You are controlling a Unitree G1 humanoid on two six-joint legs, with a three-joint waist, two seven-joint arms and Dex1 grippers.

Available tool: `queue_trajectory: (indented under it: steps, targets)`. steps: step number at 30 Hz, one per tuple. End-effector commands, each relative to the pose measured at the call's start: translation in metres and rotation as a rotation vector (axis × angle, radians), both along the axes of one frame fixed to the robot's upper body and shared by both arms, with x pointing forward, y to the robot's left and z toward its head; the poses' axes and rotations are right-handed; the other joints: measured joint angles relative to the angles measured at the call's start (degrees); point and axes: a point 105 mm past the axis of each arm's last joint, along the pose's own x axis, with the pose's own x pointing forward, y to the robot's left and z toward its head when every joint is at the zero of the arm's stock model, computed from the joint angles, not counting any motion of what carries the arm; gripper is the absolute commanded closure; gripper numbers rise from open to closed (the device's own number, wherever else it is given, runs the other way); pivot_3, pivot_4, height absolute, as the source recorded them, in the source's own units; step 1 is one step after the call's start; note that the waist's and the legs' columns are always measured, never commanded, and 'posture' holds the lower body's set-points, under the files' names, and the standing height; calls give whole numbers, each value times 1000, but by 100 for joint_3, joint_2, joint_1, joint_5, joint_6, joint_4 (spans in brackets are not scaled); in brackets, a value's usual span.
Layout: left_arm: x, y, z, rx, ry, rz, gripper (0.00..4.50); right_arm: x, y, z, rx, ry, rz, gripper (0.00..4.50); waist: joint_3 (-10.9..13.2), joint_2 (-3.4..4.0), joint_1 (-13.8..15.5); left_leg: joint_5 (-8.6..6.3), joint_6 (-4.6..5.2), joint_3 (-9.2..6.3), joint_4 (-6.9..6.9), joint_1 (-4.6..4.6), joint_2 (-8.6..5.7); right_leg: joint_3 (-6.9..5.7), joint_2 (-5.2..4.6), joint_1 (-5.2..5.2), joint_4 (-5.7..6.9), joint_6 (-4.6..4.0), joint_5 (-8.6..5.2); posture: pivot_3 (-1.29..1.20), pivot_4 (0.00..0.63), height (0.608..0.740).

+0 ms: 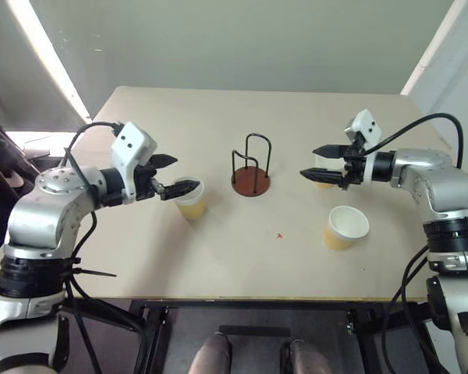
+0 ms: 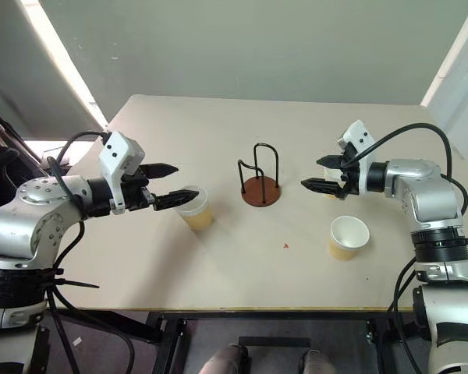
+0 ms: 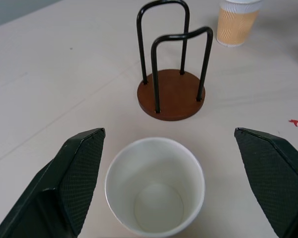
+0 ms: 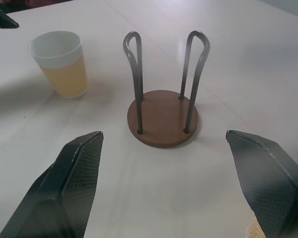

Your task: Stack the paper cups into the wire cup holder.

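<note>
A: Wire cup holder (image 1: 251, 173) is standing empty mid-tabletop (image 1: 218, 265). Left tool (image 1: 170, 174) is hanging spread wide over the cup left of the holder (image 1: 191, 199), gripping nothing.

B: Right tool (image 1: 321, 162) is gaping too, empty, right of the holder; two cups (image 1: 345, 227) there. Probably first pick: right closing on a cup.

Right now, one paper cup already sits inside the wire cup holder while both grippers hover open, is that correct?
Not quite: the wire cup holder is empty, as the left wrist view shows. Both the left gripper and the right gripper do hover open.
</note>
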Motion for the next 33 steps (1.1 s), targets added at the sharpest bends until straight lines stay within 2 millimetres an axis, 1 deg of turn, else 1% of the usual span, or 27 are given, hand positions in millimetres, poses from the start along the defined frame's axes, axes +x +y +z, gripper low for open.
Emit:
queue_trajectory:
  steps: [1,6,10,12,17,21,27,33]
  targets:
    - [-3,1,16,2,-58,-2,0,-9,8,22,-9,-65,65,412,0,0,3,0,0,0,0,0,0,1,0,0,0,0,0,0,150,740]
    - [-2,0,18,5,-61,-8,0,-12,14,19,-8,-45,80,412,0,0,3,0,-1,2,0,1,0,2,1,0,0,0,0,0,150,740]
    - [-2,0,18,7,-60,-7,0,-11,26,11,-13,-38,87,412,0,0,1,1,-1,3,0,2,1,4,1,0,0,0,0,0,150,740]
    - [-1,0,18,7,-61,-7,0,-7,31,6,-24,-38,77,412,0,0,0,0,0,3,0,4,2,4,2,-1,1,0,0,0,150,740]
    - [-1,-1,20,5,-64,-9,0,10,42,-5,-51,-55,14,412,0,0,0,-1,3,2,0,4,3,5,2,-3,3,0,0,0,150,740]
    - [-2,-1,20,6,-64,-8,0,18,51,-15,-84,-69,-1,412,0,0,1,-4,2,2,-1,2,4,5,2,-8,4,0,0,0,150,740]
    - [-2,0,20,7,-63,-5,0,25,64,-19,-106,-93,-1,412,0,0,0,-8,-5,3,0,1,4,6,2,-10,0,-1,0,0,150,740]
    - [-2,0,19,5,-63,-6,0,33,80,-15,-89,-120,-13,412,0,0,-3,-12,-6,3,-1,1,5,6,2,-15,2,-4,-1,0,150,740]
